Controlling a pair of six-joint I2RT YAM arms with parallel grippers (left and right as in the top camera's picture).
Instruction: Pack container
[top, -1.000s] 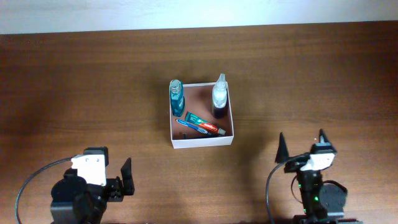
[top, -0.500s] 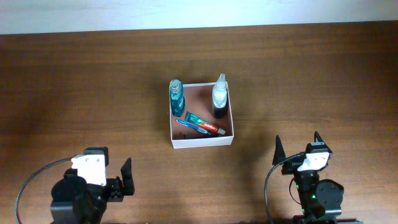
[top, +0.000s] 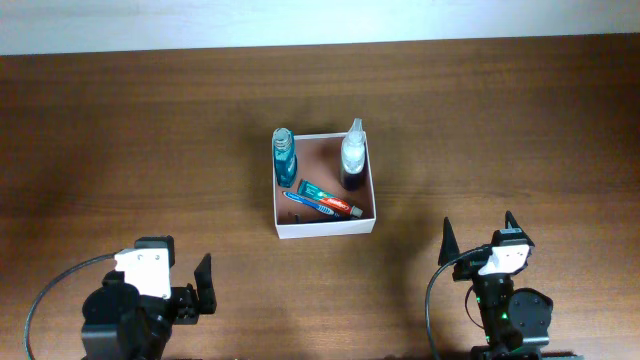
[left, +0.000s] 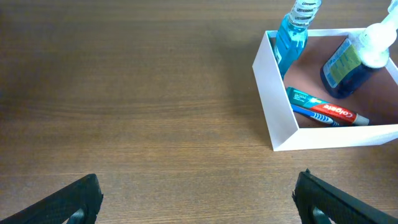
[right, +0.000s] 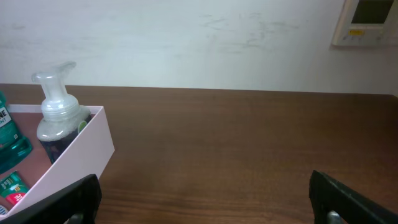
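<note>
At lower left, the left gripper (left: 199, 200) is wide open and holds nothing. Centred on the wooden table (top: 120, 150), the container (top: 325, 229) holds a mouthwash bottle (top: 284, 158), toothpaste tube (top: 331, 201) and pump bottle (top: 353, 156). At lower right, the right gripper (top: 480, 232) is wide open and empty.

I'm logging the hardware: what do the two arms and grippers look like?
Both arms are black. The left gripper and right gripper have pointed black fingers with a white block behind them. A black cable loops beside each arm; a green light glows on the right one.
</note>
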